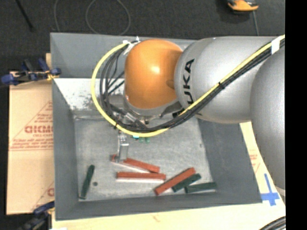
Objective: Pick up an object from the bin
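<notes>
Red-brown stick (135, 164): a long, flat, straight-edged bar with a matt face. It is lying on the bin floor left of centre and slanting slightly down toward the right. Its left end is sitting directly beneath the jaws, which are hanging as a slim metal piece below the glossy orange cover (152, 73). Whether the jaws are spread or pressed together cannot be told, nor whether they are touching the stick.

Camera view, remaining stock:

- Bin (64, 143): grey metal with sloping walls, its floor showing a dull, speckled finish.
- Red-brown sticks are numbering three in all.
  - The second red-brown stick (140, 176) is lying level just below the first, with a paler edge showing.
  - The third red-brown stick (175, 181) is slanting up to the right.
- Dark green sticks of the same bar shape are also numbering three.
  - The lone green stick (87, 181) is lying well apart near the left wall.
  - The short green stick (187, 182) is lying against the third red-brown one.
  - The end green stick (200, 188) is resting just beside it at the right.
- Arm (225, 80): a smooth silver-grey casing, carrying a yellow cable.
</notes>
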`<state>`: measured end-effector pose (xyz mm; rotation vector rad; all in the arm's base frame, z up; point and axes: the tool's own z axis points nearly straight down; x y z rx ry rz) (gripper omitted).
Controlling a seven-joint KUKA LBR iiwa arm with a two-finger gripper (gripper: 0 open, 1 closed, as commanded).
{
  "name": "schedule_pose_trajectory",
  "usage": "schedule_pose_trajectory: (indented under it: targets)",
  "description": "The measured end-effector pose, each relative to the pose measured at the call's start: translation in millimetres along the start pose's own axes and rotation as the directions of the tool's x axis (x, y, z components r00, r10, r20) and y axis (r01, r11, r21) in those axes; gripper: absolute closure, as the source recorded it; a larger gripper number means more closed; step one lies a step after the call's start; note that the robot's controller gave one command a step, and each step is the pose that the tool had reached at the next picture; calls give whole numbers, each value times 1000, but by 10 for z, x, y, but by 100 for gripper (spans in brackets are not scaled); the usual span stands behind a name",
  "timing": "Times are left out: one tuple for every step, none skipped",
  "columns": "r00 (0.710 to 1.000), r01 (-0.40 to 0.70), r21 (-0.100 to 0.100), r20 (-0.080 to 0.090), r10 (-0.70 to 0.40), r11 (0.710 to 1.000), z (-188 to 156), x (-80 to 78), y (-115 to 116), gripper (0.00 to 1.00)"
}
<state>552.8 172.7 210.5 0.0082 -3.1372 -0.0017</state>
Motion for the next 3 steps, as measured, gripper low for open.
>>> schedule_pose_trajectory:
  targets:
    - [919, 394, 3, 3, -394, 919, 1414, -68, -397, 0]
    - [920, 391, 2, 9, -391, 921, 1386, -81, -380, 100]
    - [915, 404, 6, 16, -404, 915, -398, 35, -406, 100]
